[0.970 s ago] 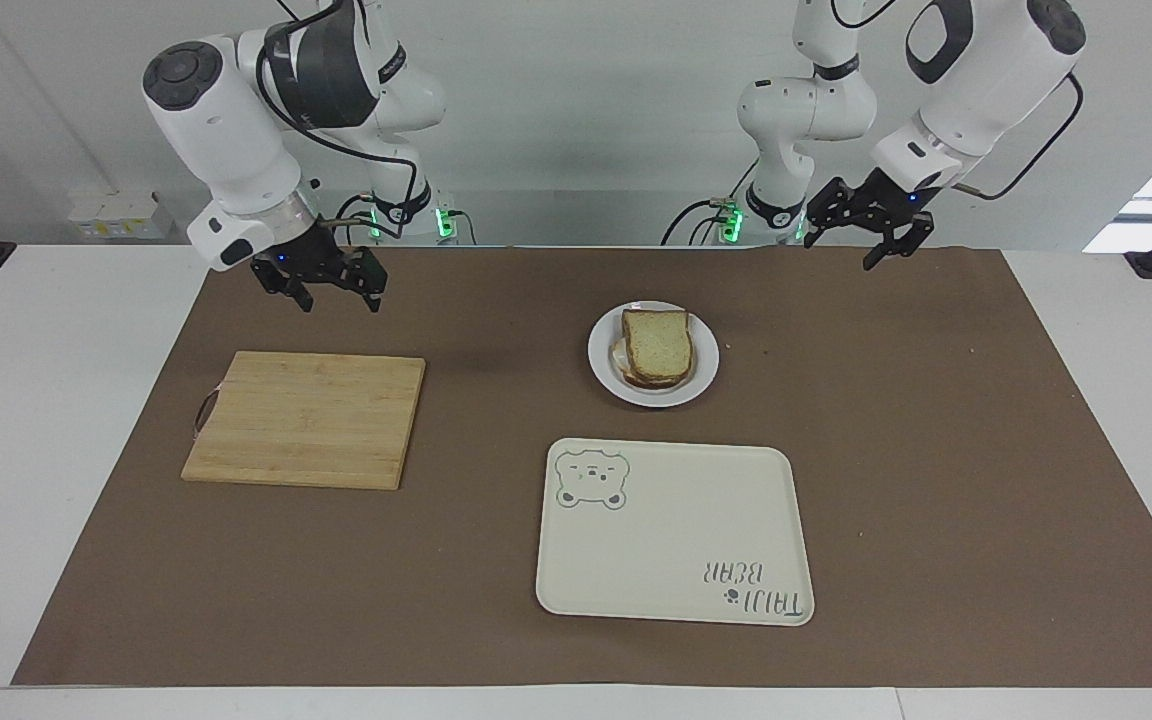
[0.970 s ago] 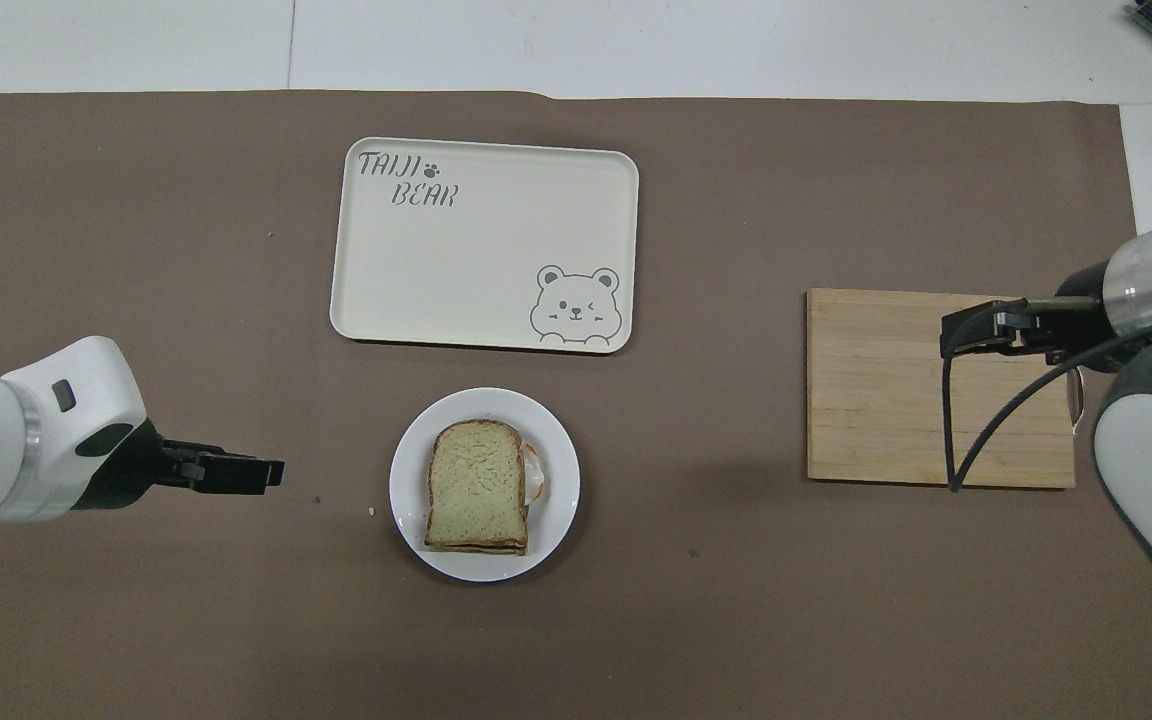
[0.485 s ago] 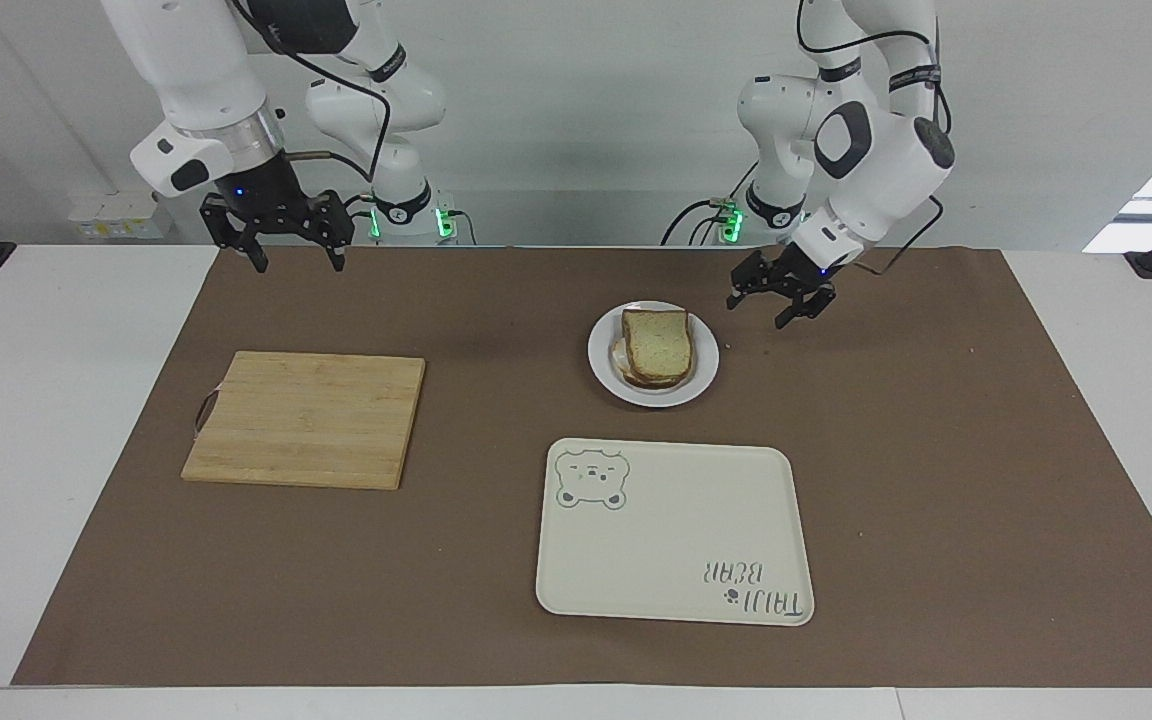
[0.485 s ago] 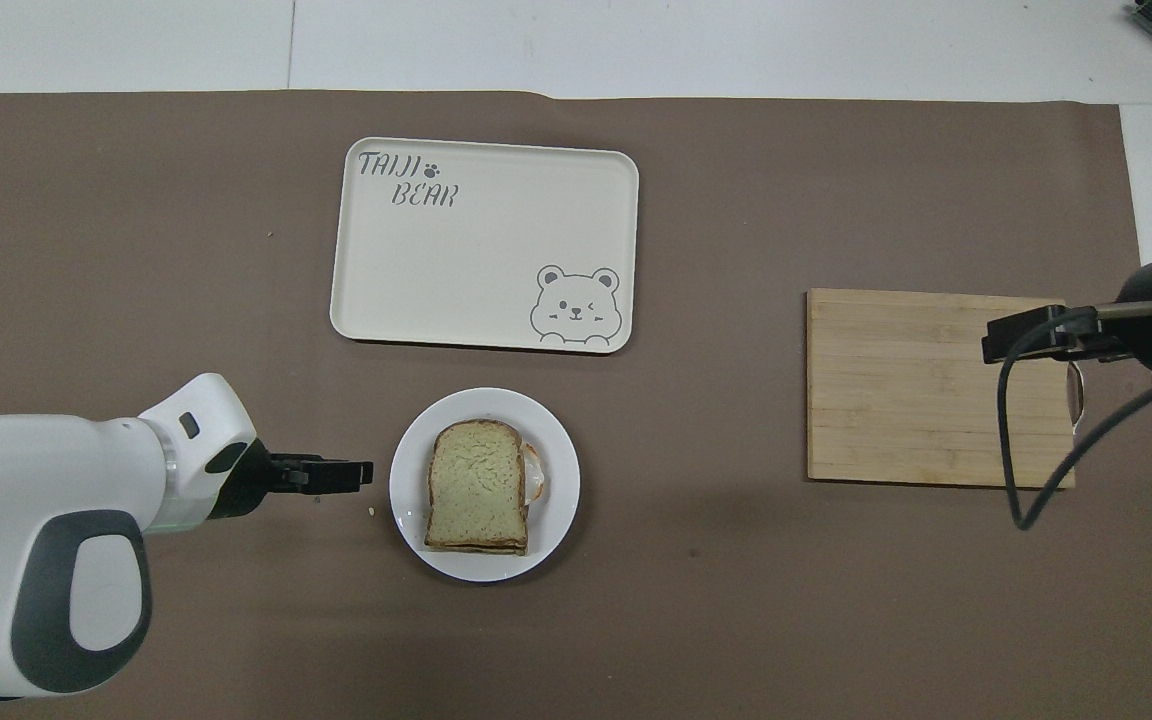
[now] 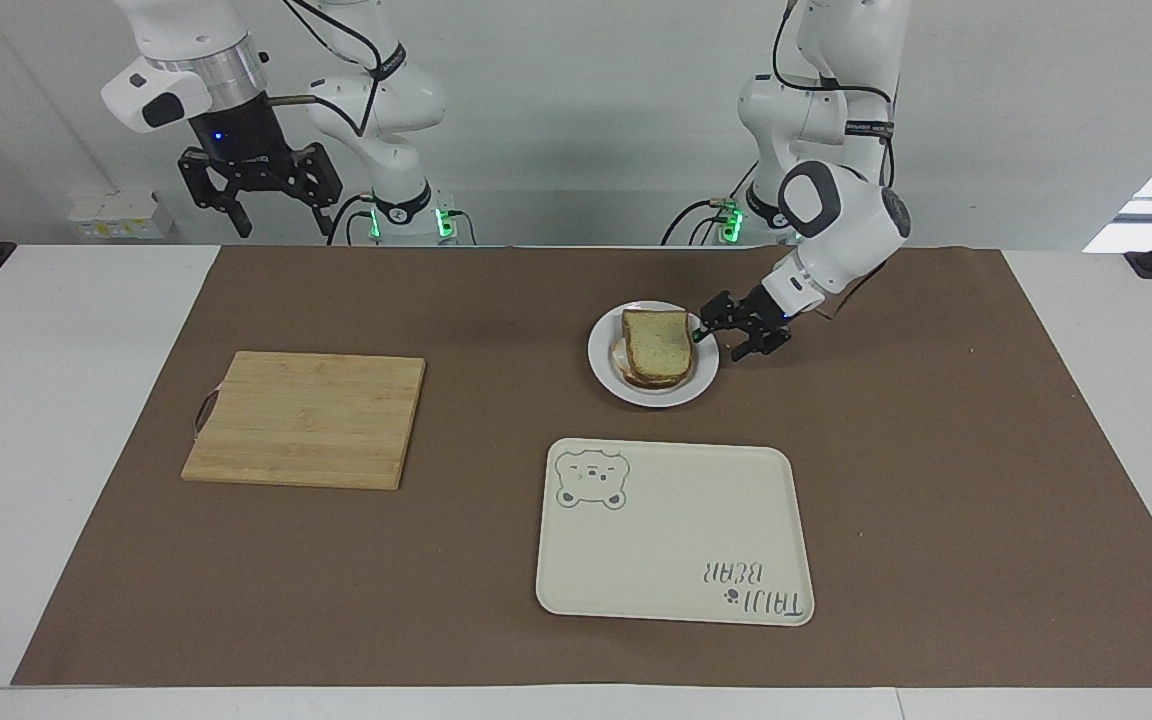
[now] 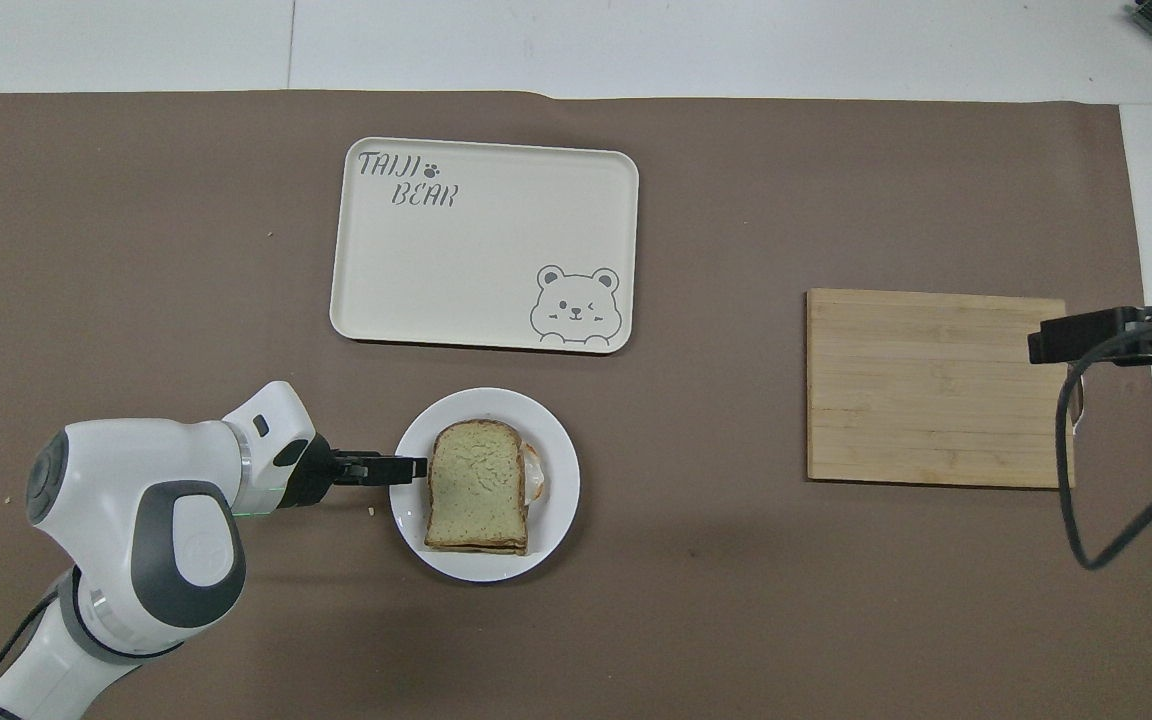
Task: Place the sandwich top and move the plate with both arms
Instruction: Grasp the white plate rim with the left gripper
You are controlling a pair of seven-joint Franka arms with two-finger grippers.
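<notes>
Two slices: sandwich top [image 5: 658, 341] lies on a lower slice; a white bit peeks out beside it, the filling otherwise hidden.
Plate [image 5: 606, 368]: mid-mat, between the robots' edge and the tray [image 5: 674, 560].
Left gripper [image 5: 726, 340]: low at the plate's rim toward the left arm's end; jaws apart, straddling the rim, no grip made out.
Right gripper [image 5: 258, 205]: raised by the mat's robot-side corner, fingers spread wide, nothing in them; overhead it is cut off at the frame edge.
Cutting board [image 5: 306, 418]: bare, toward the right arm's end.
</notes>
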